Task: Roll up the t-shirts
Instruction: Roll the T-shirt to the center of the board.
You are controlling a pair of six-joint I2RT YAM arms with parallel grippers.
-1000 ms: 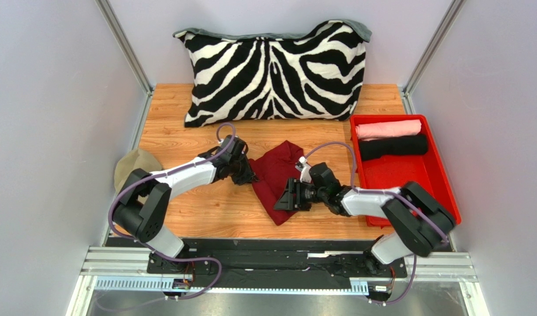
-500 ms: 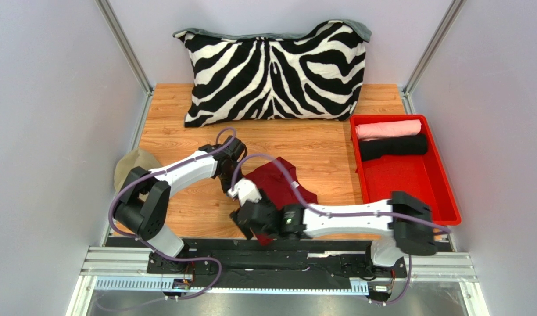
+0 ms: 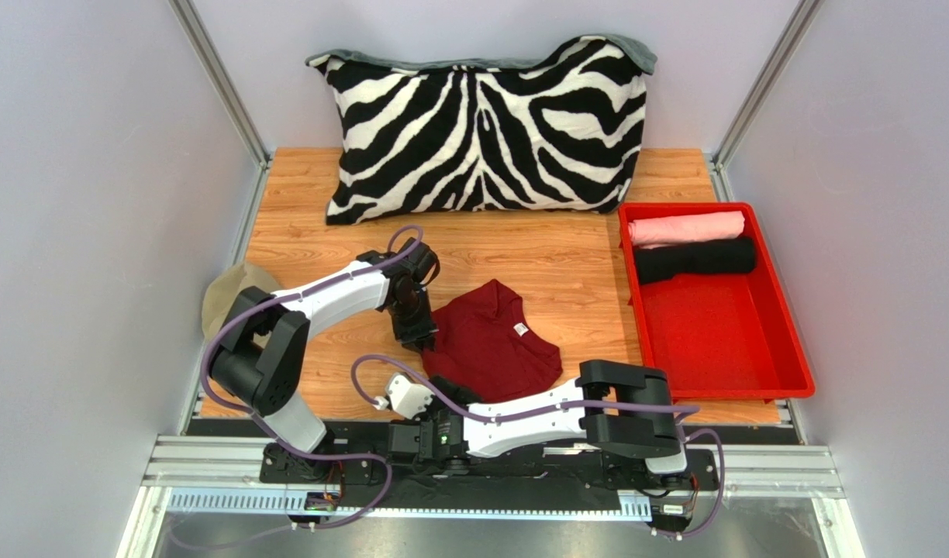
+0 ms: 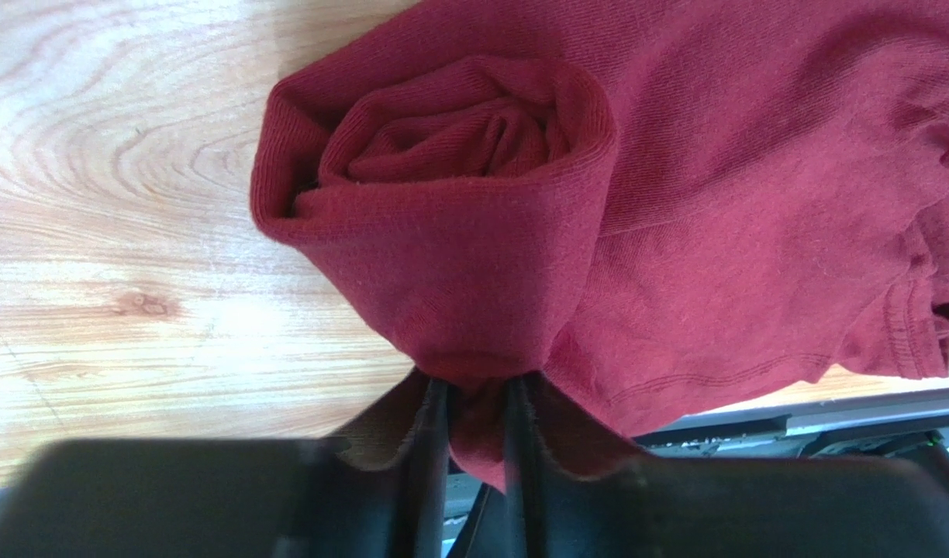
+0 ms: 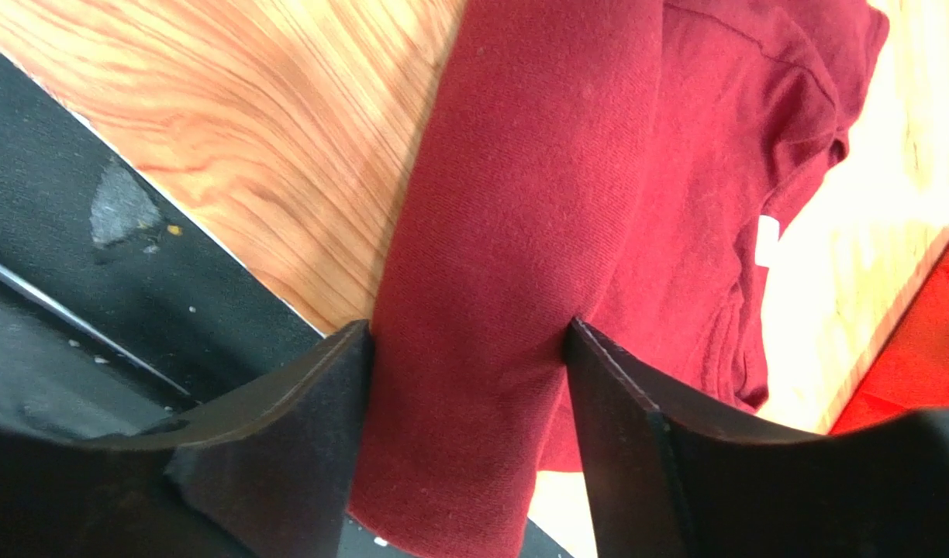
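My left arm (image 3: 328,297) and my right arm (image 3: 526,413) both wear smooth white shells over the long links, with chunky black housings at each joint. A lilac-grey cable (image 3: 400,238) loops behind my left gripper (image 3: 423,344), and a like one arcs behind my right gripper (image 3: 449,391), past a small white box (image 3: 405,398) on that wrist. My left fingers (image 4: 435,465) are thin dark blades; my right fingers (image 5: 281,430) are broad matte-black wedges.

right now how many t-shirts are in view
3: the maroon t-shirt, partly rolled, on the table; the pink t-shirt and the black t-shirt, rolled, side by side at the far end of the red tray. Others could be hidden.
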